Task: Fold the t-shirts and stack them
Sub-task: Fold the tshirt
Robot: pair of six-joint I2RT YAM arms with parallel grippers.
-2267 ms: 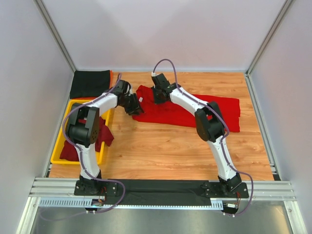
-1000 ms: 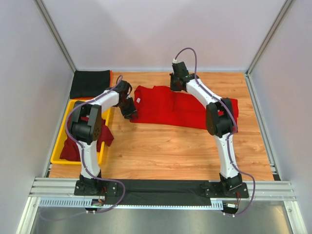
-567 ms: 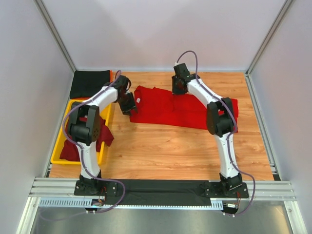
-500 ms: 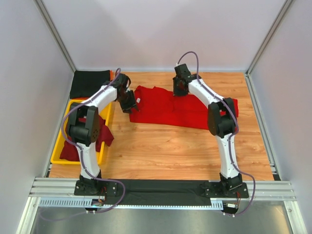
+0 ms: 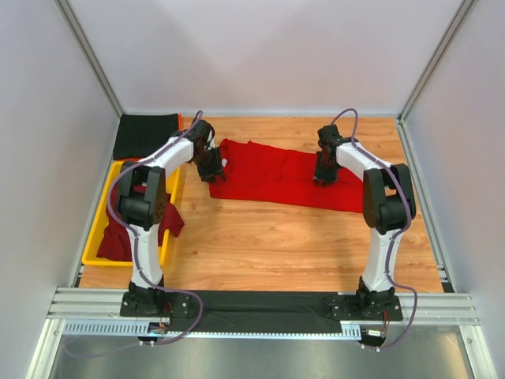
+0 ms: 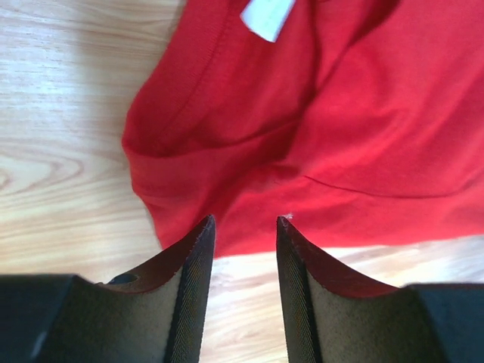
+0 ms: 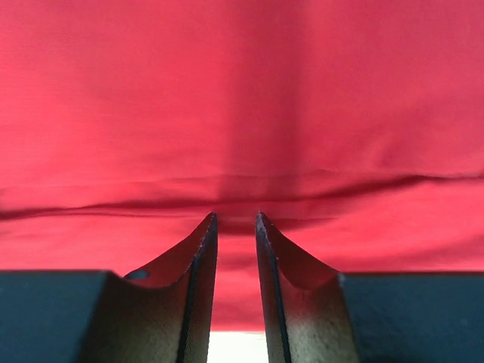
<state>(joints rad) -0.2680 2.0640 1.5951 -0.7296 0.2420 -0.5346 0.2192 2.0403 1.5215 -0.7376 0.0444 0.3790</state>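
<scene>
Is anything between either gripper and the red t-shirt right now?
Nothing visible. The left gripper, fingers open, sits at the left corner of the red t-shirt, with only cloth and bare table beneath. The right gripper is directly over plain red cloth farther right.

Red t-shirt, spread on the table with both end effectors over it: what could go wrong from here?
1. The left end effector hangs open over a bunched corner of the red t-shirt near the white label. It might catch only one layer, so the fold could drag unevenly.
2. The right end effector has its jaws narrowly apart above nearly flat cloth with one shallow crease. It might pinch too little and slip off.
</scene>
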